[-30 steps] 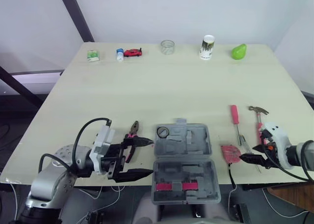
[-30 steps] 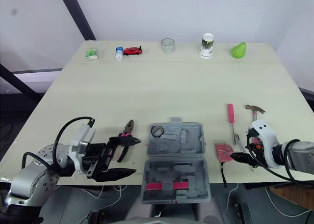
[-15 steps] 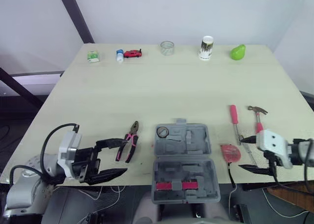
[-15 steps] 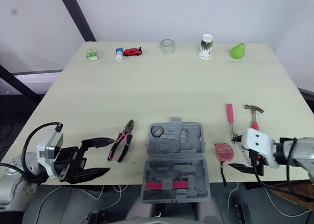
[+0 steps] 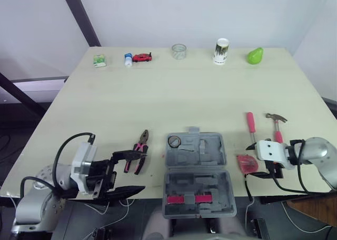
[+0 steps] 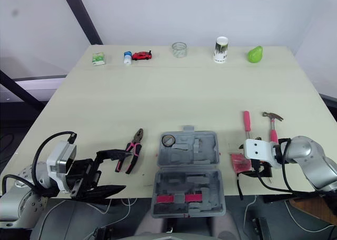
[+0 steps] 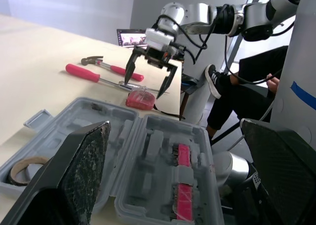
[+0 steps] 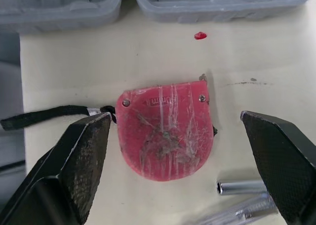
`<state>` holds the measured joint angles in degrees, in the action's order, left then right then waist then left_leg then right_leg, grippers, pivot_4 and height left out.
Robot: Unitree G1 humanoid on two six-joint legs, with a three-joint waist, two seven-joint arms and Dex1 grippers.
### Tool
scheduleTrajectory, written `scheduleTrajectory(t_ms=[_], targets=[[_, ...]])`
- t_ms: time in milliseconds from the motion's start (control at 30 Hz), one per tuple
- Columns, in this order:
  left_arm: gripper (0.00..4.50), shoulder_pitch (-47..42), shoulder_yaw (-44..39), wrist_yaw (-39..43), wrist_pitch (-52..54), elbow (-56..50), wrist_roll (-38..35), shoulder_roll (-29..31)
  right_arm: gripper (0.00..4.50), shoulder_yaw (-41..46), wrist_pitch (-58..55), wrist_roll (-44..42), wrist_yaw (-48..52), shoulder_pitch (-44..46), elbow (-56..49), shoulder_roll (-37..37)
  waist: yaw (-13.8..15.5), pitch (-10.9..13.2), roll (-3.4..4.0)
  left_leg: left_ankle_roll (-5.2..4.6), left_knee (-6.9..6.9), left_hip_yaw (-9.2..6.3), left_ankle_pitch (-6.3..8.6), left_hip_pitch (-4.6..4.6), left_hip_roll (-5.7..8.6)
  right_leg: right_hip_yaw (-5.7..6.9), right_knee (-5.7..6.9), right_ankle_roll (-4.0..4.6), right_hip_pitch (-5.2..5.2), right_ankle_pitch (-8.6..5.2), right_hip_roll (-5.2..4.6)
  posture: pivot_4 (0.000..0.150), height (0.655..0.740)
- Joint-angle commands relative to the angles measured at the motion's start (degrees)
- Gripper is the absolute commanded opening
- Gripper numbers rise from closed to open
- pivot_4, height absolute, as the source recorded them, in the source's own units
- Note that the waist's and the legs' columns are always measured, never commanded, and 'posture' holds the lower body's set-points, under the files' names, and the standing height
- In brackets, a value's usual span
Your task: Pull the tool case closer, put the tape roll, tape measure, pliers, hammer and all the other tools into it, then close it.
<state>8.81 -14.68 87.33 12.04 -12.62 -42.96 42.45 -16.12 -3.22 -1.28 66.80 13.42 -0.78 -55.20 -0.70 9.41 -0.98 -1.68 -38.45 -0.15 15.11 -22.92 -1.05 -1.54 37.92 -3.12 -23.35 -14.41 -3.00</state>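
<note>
The grey tool case [image 5: 197, 171] lies open at the table's near edge, with the tape roll [image 5: 175, 141] in its back left corner. The pink-handled pliers [image 5: 139, 145] lie left of the case. My left gripper [image 5: 143, 171] is open just near of them and holds nothing. Right of the case lies the red tape measure [image 8: 165, 129]. My right gripper [image 8: 175, 116] is open above it, one finger on each side. The pink screwdriver [image 5: 252, 125] and hammer [image 5: 277, 125] lie just beyond.
Along the far edge stand a green box [image 5: 99, 60], a small bottle beside a red toy car [image 5: 142, 57], a glass [image 5: 179, 51], a white cup [image 5: 222, 50] and a green pear [image 5: 256, 56]. A seated person's legs [image 7: 237, 92] are beyond the table's right side.
My left gripper drew back left from the pliers, then came partway back toward them. My right gripper swung around and now points down over the tape measure.
</note>
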Motion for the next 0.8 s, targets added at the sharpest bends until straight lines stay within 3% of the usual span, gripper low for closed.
scheduleTrajectory(t_ms=[33, 667, 767, 800], targets=[[4.50, -0.6, -0.3, 0.8, 0.0, -0.8, -1.0, 0.4, 4.44, -0.8, 2.1, 2.1, 1.5, 1.3, 1.0, -0.1, 0.0, 0.0, 0.01, 0.00, 0.00, 0.00, 0.00, 0.00, 0.00, 0.00, 0.00, 0.00, 0.00, 0.00, 0.00, 0.150, 0.7400], [4.50, 0.3, 0.3, 2.2, -1.7, 0.1, -0.5, -0.4, 4.44, -2.5, 4.6, 6.2, 3.6, 3.3, 5.0, 3.3, 0.0, 0.0, 0.01, 0.00, 0.00, -0.01, 0.00, 0.00, 0.00, 0.00, 0.01, 0.00, 0.00, 0.01, 0.00, 0.150, 0.7400], [4.50, 0.4, 0.3, 2.3, -2.1, 0.4, -0.5, -0.4, 3.12, -2.3, 4.6, 6.1, 3.8, 3.2, 4.9, 3.3, 0.0, 0.0, 0.00, 0.00, 0.00, -0.01, 0.00, 0.01, 0.00, 0.00, 0.01, 0.00, 0.00, 0.01, 0.00, 0.150, 0.7400], [4.50, 0.4, 0.4, 2.3, -2.1, 0.4, -0.5, -0.4, 2.92, -2.3, 4.6, 6.1, 3.9, 3.2, 4.8, 3.2, 0.0, 0.0, 0.00, 0.00, 0.00, -0.01, 0.00, 0.01, 0.00, 0.01, 0.01, 0.00, 0.00, 0.01, -0.01, 0.150, 0.7400]])
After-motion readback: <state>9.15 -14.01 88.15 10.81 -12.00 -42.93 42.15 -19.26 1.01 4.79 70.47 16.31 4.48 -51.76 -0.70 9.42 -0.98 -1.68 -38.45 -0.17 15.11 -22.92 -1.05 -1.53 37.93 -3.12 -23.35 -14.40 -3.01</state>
